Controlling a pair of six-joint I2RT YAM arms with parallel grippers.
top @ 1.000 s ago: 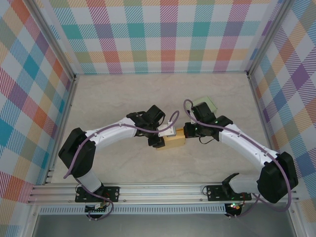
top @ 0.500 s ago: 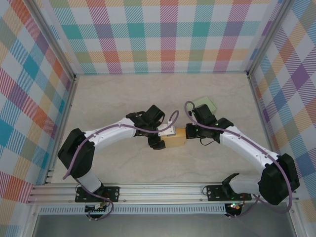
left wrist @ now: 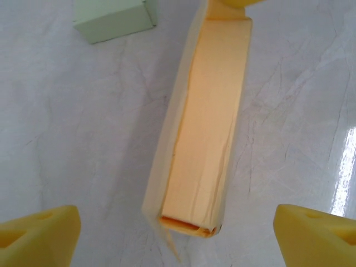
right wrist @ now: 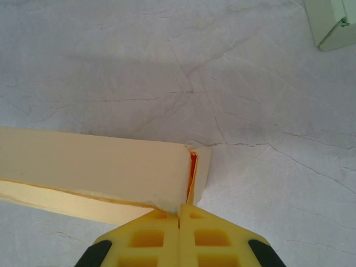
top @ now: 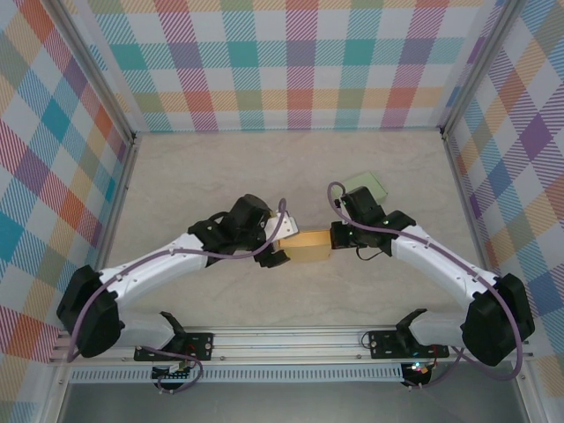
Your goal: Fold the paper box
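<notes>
Seen from overhead, my left hand [top: 280,244] and right hand [top: 336,236] flank the paper box [top: 307,246] mid-table [top: 203,176], a pale green box [top: 366,185] lying just beyond my right arm.

Pastel plaid walls [top: 300,62] hem in a pale, marble-veined tabletop [top: 220,167] with a silver aluminium rail [top: 291,339] along its near edge.

On my left gripper [left wrist: 175,216] both fingers are running off the bottom corners of the wrist view, and the green box [left wrist: 114,16] is getting clipped by the top edge. The paper box [right wrist: 94,167] is running past my right wrist view's left edge; my right gripper [right wrist: 179,214] is hiding whether a flap sits between its closed pads.
</notes>
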